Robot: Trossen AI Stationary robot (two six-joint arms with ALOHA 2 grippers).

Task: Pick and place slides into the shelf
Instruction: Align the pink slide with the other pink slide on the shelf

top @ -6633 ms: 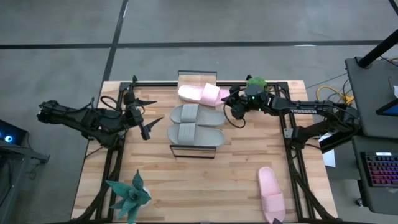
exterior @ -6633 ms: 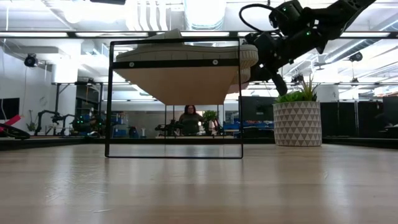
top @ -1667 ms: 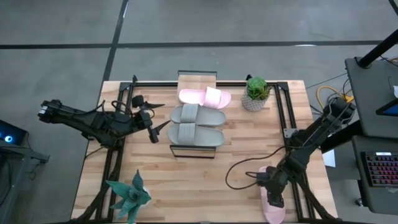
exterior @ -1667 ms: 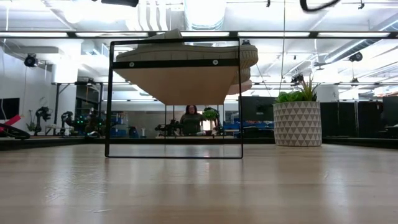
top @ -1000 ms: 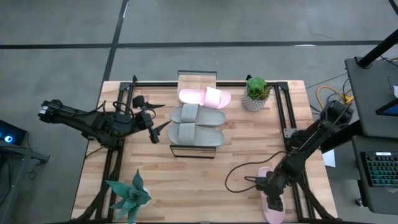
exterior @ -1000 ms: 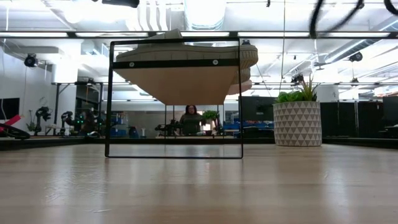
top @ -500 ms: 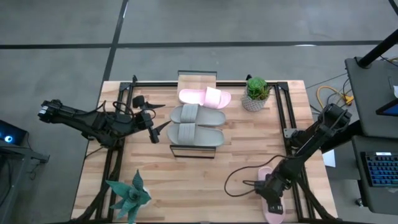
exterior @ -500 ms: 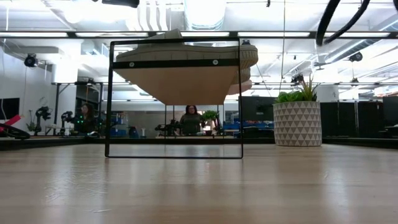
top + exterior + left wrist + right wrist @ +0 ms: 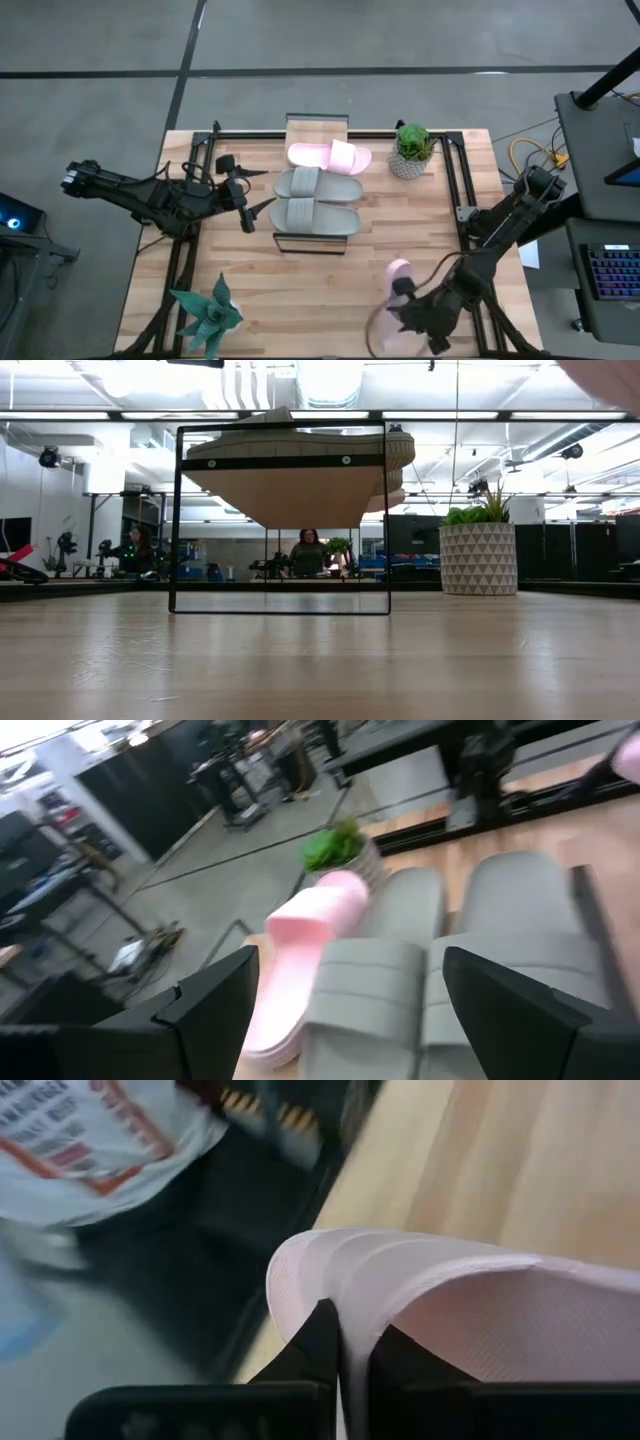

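One pale pink slide (image 9: 392, 292) hangs lifted near the table's near right corner, in my right gripper (image 9: 416, 313), which is shut on it. A corner of that slide (image 9: 605, 374) shows high in the low view. The shelf (image 9: 318, 127) stands mid-table toward the far edge. On it lie the other pink slide (image 9: 330, 155) and two grey slides (image 9: 316, 199), soles down. My left gripper (image 9: 256, 197) waits open just left of the shelf, facing the grey slides (image 9: 450, 960). My right gripper pinches the pink slide between its two fingers (image 9: 318, 1342) by a thin edge near one rounded end (image 9: 345, 1285); whether that edge is strap or sole rim cannot be told. The slide is lifted clear of the table.
A potted plant (image 9: 410, 150) in a patterned white pot stands right of the shelf, and a green star-shaped plant (image 9: 208, 315) sits at the near left corner. Black rails (image 9: 462, 200) run along both table sides. A person shows far behind the shelf (image 9: 305, 550).
My right gripper, which sat over the pink slide at the near right edge, has taken hold of it. It has raised the slide off the table and carried it leftward, and the slide has swung and turned as it rose. The left arm has stayed still.
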